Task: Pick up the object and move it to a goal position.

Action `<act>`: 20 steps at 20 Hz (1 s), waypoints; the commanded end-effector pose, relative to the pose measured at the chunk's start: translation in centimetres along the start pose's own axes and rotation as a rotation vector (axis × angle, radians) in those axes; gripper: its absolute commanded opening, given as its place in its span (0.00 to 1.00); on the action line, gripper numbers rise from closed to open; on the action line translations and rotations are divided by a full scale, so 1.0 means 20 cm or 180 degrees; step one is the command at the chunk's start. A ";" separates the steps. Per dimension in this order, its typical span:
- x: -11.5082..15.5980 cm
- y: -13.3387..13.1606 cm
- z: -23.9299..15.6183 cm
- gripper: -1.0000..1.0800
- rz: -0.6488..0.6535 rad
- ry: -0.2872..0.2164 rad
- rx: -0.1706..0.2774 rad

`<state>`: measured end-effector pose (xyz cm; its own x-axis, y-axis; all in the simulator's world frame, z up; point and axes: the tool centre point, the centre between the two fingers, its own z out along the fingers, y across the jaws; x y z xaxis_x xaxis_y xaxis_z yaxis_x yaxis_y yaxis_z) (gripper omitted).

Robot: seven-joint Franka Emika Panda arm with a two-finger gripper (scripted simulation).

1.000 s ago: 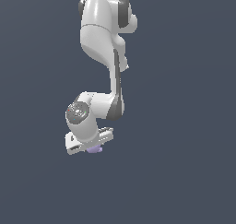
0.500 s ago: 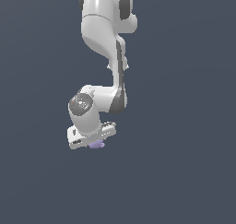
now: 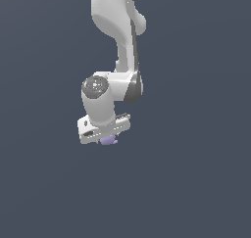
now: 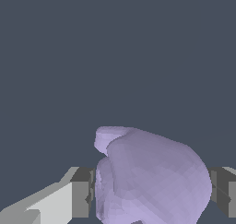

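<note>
The object (image 3: 109,140) is a small lavender lumpy blob that pokes out just under the white gripper (image 3: 107,137) in the exterior view. It hangs in mid-air with nothing beneath it. In the wrist view the object (image 4: 152,177) fills the space between the two grey fingertips (image 4: 84,193), and the gripper (image 4: 152,193) is shut on it from both sides. Most of the fingers are hidden behind the hand in the exterior view.
The white arm (image 3: 117,46) comes down from the top edge of the exterior view to the wrist (image 3: 100,102). Everything around it is a plain dark blue-grey background; no table, edge or other object shows.
The gripper has risen and shifted slightly toward the exterior view's right, carrying the object with it. The grip has not changed.
</note>
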<state>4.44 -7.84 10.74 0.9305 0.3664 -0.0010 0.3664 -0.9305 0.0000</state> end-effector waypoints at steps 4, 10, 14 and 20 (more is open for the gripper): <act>-0.09 -0.14 -0.18 0.00 -0.0001 0.0002 -0.0002; -0.19 -0.31 -0.39 0.00 -0.0001 0.0001 -0.0004; -0.26 -0.42 -0.54 0.00 -0.0001 0.0000 -0.0006; -0.35 -0.58 -0.76 0.00 -0.0001 0.0000 -0.0006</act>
<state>-5.57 -0.14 24.83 0.9302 0.3670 -0.0005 0.3670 -0.9302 0.0017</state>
